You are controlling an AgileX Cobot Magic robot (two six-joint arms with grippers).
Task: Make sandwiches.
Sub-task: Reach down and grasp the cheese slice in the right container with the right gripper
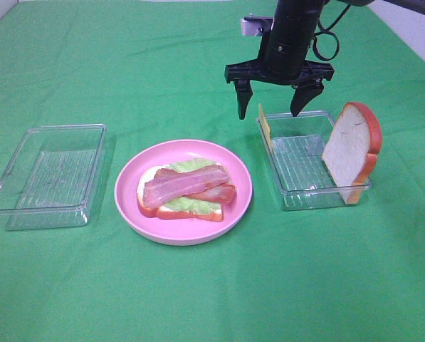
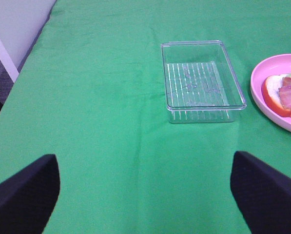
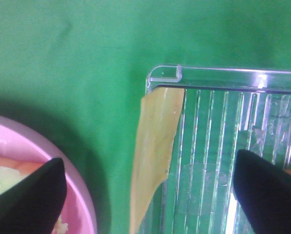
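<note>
By my reading you are roughly halfway through one sandwich. On the pink plate [image 1: 124, 187] in the middle of the table [image 1: 198, 292], the bottom bread slice [image 1: 187, 213] carries a lettuce leaf [image 1: 191, 165] with the bacon strips [image 1: 184, 184] laid across it. Two pieces are not yet on the stack. The cheese slice [image 1: 264, 127] stands on edge at the left wall of the right tray [image 1: 308, 198]. The top bread slice [image 1: 349, 151] is propped upright in that tray's near right corner. The left tray [image 1: 45, 174], well apart to the left of the plate, shows no food in it. Your right jaws hang from the right arm [image 1: 292, 35] over the far left corner of the right tray, just above the cheese slice. They are spread wide, have nothing between them and are not touching the cheese. Your left jaws appear only in the left wrist view, as two dark tips far apart over bare green cloth on the near side of the left tray, and they grip nothing. The cheese looks like your next piece. You would lift it out and lay it flat on the bacon, then close the stack with the bread. Because the cheese is thin and stands tight against the wall, expect it to be awkward to pinch.
</note>
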